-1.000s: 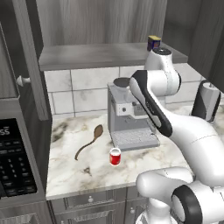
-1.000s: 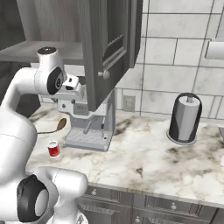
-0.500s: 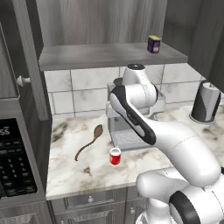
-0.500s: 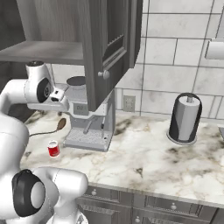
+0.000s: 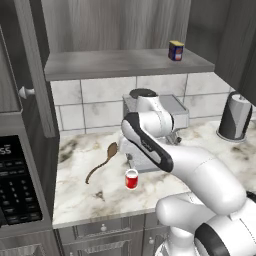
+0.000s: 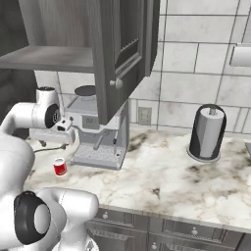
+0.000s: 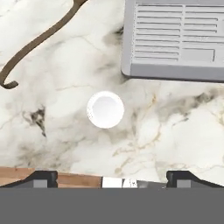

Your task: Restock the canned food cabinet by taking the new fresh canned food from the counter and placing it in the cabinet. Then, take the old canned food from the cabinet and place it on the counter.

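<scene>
Kitchen, tiled back wall; marbled worktop [image 5: 90, 192] over grey drawers. Cabinet [image 5: 125, 62] above, doors open, one shelf board.

Red can [image 5: 131, 178] stands upright on the worktop, near the front edge, just left of and in front of the coffee machine [image 5: 172, 112] base. In the right base view it [image 6: 60, 166] sits left of the machine's drip tray. Hand view looks straight down on its pale round top [image 7: 105, 109], with the grey slotted tray [image 7: 175, 39] to the upper right, apart from the can.

Blue can [image 5: 175, 50] with yellow top stands on the cabinet shelf, right end.

Brown ladle [image 5: 102, 161] lies on the worktop left of the red can, not touching it; its curved handle [image 7: 35, 41] crosses the upper left of the hand view.

Claw [image 7: 111, 178]: released, fingertips [image 7: 41, 177] spread wide, nothing between them. It hangs above the red can, pointing down, clear of it.

Dark paper-towel holder [image 6: 207, 132] stands far right on the worktop, well apart from the rest.
</scene>
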Motion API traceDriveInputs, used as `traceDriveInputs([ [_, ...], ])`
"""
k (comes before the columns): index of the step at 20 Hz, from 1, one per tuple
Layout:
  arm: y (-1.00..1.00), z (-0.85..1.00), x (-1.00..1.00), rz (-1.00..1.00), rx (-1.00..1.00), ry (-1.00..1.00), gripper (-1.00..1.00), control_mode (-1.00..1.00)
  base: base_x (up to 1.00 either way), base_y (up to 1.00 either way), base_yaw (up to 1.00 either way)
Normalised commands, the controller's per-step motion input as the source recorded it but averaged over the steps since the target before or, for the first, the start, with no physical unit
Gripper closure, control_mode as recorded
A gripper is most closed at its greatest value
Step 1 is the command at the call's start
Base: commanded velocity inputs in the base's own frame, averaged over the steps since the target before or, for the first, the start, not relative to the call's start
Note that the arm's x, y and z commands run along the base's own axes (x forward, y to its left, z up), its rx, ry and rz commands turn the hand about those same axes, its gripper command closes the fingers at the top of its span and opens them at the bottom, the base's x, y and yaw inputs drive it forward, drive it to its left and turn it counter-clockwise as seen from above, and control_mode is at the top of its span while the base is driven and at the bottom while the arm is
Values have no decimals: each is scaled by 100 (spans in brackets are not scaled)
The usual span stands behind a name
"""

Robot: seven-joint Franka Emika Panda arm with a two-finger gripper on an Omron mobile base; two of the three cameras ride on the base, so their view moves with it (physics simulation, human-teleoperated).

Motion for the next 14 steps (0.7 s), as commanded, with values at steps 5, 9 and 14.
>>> traceDriveInputs([
  [5, 9, -67, -12, 0, 0, 11, -100, -100, 0, 0, 0],
  [9, 1, -66, 0, 0, 0, 5, -100, -100, 0, 0, 0],
  [14, 0, -59, 0, 0, -8, 0, -100, -100, 0, 0, 0],
])
